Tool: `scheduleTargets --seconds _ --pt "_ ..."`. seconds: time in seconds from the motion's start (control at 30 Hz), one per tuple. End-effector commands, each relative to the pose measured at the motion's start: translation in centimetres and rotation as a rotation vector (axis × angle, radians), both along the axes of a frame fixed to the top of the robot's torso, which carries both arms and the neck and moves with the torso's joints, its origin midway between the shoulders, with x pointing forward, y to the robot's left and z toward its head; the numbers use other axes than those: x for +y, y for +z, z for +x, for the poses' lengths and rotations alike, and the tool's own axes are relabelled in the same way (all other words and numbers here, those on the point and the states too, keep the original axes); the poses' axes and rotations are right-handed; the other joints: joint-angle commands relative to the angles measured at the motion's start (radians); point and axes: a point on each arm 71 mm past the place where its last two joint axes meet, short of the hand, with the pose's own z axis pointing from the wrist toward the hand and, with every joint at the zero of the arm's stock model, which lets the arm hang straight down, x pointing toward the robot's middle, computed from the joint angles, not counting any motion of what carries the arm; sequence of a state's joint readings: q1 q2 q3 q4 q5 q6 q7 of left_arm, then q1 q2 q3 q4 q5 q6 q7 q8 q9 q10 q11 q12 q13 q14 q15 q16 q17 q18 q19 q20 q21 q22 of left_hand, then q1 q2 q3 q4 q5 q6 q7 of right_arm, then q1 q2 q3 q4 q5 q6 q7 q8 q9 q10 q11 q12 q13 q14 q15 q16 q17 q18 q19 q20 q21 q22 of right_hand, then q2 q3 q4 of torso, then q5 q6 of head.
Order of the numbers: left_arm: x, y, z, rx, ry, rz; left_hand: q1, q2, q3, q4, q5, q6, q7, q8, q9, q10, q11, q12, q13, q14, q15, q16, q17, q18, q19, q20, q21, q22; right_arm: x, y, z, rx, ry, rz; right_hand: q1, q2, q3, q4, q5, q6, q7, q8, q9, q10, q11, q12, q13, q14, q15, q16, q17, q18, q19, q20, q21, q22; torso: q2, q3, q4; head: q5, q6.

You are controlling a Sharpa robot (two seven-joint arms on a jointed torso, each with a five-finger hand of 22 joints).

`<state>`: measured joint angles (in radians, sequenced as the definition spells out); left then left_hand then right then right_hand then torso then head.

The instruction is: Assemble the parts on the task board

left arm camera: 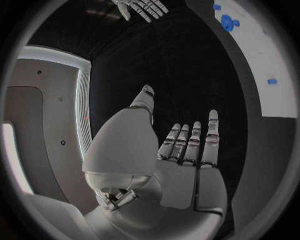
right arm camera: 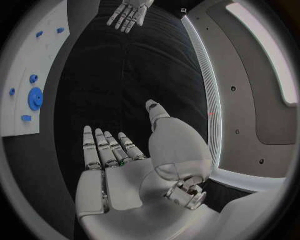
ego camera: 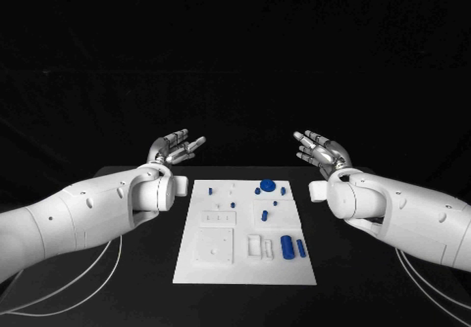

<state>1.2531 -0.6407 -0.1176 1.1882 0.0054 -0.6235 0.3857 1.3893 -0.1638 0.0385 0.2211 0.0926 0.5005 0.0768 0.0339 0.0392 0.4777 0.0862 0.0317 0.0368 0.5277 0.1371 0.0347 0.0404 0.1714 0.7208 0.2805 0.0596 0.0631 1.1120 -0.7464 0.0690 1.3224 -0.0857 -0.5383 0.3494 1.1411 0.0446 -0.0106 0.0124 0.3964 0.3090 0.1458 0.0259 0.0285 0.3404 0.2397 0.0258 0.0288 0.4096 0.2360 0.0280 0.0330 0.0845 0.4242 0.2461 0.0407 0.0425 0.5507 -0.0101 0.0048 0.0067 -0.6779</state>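
Nearest your head camera lies the near edge of the flat white rectangular task board (ego camera: 246,272), resting on the black table (ego camera: 147,300); take that board as your reference.

On the board's near right portion lies a thick blue cylindrical part (ego camera: 286,247), with a thinner blue rod (ego camera: 301,248) just beside it on the side away from the board's middle. Toward the middle lies a short blue peg (ego camera: 264,216). At the far end sits a round blue disc part (ego camera: 267,183), with several small blue pieces close about it. White moulded recesses occupy the board's left half.

Your left hand (ego camera: 175,149) is raised beyond the board's far left corner, palm facing back toward you, fingers spread apart, holding nothing. Your right hand (ego camera: 321,151) mirrors it beyond the far right corner, likewise spread and holding nothing. Neither touches the board.

The left wrist camera gives you the left hand's (left arm camera: 181,155) palm and straight, separated fingers from behind, which the head camera cannot; it also takes in the right hand (left arm camera: 142,7) opposite and a strip of the board (left arm camera: 275,55) with blue parts. The right wrist camera shows the right hand's (right arm camera: 119,165) bare palm, the left hand (right arm camera: 129,13) opposite, and the board's far end (right arm camera: 25,75) with the blue disc (right arm camera: 35,98) seen face-on.

The table surface is matt black; the backdrop beyond it is dark.
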Motion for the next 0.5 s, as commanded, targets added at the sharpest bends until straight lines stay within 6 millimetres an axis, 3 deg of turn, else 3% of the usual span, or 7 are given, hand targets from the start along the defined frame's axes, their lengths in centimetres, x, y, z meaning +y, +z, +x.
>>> scheduleTargets --seconds 0.03,0.2,0.47,0.5 --pt "0.1 0.6 1.6 0.076 -0.088 -0.019 0.053 -0.005 0.003 0.012 0.008 0.024 0.002 0.007 0.003 0.022 0.002 0.007 0.002 0.025 0.005 0.008 0.002 0.021 0.029 0.008 0.007 0.003 0.2 0.1 1.1 0.076 0.22 -0.049 0.055 0.006 -0.005 -0.01 0.016 0.03 0.071 0.006 0.003 0.032 0.009 0.006 0.003 0.035 0.007 0.008 0.003 0.013 0.028 0.005 0.006 0.003 0.0 -0.0005 0.0003 0.0 0.0" --pt "0.7 1.6 2.8 0.081 -0.09 -0.001 0.051 -0.002 0.003 0.009 0.008 0.024 0.004 0.007 0.003 0.019 0.003 0.007 0.002 0.026 0.005 0.008 0.002 0.021 0.029 0.008 0.007 0.003 -0.9 0.6 2.2 0.108 0.269 -0.083 0.075 0.007 -0.01 -0.026 0.008 0.059 0.078 0.008 0.005 0.064 0.013 0.007 0.004 0.072 0.009 0.01 0.005 0.013 0.05 0.003 0.008 0.004 0.0 -0.0005 0.0003 0.0 0.0" --pt "0.9 2.0 3.3 0.082 -0.09 0.005 0.044 0.005 0.005 -0.004 0.007 0.032 0.007 0.008 0.003 0.027 0.006 0.007 0.002 0.034 0.006 0.008 0.003 0.022 0.035 0.007 0.008 0.004 -1.8 1.1 3.1 0.138 0.306 -0.115 0.138 0.001 -0.01 -0.095 0.002 0.243 0.062 0.017 0.014 0.253 -0.011 0.016 0.013 0.25 -0.008 0.018 0.013 0.02 0.188 -0.017 0.024 0.014 0.0 -0.0005 0.0003 0.0 0.0" --pt "0.9 1.8 3.1 0.09 -0.115 -0.002 0.042 0.007 0.005 -0.008 0.007 0.033 0.009 0.008 0.003 0.03 0.007 0.008 0.002 0.038 0.006 0.008 0.003 0.022 0.037 0.007 0.008 0.004 -2.9 1.4 3.6 0.039 0.222 -0.276 0.142 0.0 -0.008 -0.103 0.0 0.267 0.059 0.019 0.015 0.274 -0.014 0.017 0.014 0.268 -0.011 0.019 0.014 0.021 0.215 -0.02 0.028 0.016 -0.001 -0.0019 -0.0006 0.014 0.01"
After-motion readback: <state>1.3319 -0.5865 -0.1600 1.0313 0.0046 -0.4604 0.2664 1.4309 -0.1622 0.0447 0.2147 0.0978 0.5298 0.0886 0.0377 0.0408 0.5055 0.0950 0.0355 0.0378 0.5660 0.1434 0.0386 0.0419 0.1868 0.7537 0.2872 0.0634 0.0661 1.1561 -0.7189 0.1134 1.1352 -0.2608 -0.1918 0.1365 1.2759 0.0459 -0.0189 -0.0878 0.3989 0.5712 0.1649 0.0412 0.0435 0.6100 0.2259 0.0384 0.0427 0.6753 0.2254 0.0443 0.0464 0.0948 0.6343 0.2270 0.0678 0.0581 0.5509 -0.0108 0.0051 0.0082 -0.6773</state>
